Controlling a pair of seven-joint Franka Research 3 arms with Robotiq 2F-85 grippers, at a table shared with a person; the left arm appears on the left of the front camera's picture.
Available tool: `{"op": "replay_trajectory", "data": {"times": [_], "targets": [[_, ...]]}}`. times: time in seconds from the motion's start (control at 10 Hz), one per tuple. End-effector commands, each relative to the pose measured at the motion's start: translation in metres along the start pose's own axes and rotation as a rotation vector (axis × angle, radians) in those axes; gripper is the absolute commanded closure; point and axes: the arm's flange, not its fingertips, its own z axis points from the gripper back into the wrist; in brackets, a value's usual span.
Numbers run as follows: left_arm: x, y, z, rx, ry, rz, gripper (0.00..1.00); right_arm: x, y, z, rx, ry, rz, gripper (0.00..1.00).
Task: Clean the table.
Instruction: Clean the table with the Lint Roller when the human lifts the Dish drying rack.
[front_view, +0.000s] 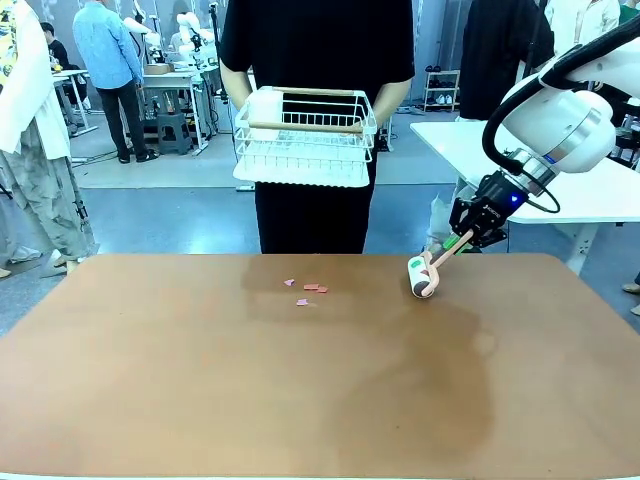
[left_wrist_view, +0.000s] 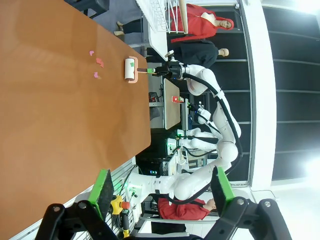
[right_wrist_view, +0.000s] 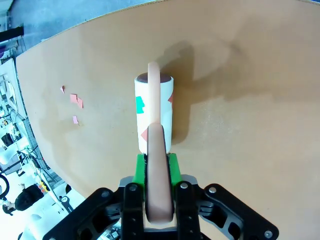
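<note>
The table (front_view: 200, 400) is big, hard and smooth, too heavy to lift, so it just gets rolled over. The right gripper (right_wrist_view: 156, 167) is squeezed tight on the stiff handle of the light sticky roller (front_view: 422, 277), which rests on the table's far right part, near thin pink paper bits (front_view: 312, 288). The right wrist view shows bits stuck on the roll. The left wrist view shows the left gripper (left_wrist_view: 162, 192) wide open and empty.

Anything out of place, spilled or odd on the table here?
A few pink scraps lie loose on the table, near its far middle, to the left of the lint roller, which the right gripper holds by the handle. Green and pink bits are stuck to the roller's sheet. Nothing else stands out.
</note>
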Motion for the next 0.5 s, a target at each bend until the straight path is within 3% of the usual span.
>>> {"op": "replay_trajectory", "data": {"times": [0.0, 0.4], "targets": [[-0.002, -0.001, 0.002, -0.004, -0.003, -0.004, 0.00, -0.004, 0.002, 0.001, -0.007, -0.009, 0.018, 0.79], [-0.002, -0.001, 0.002, -0.004, -0.003, -0.004, 0.00, 0.029, 0.007, -0.052, -0.018, 0.069, 0.002, 0.79]]}}
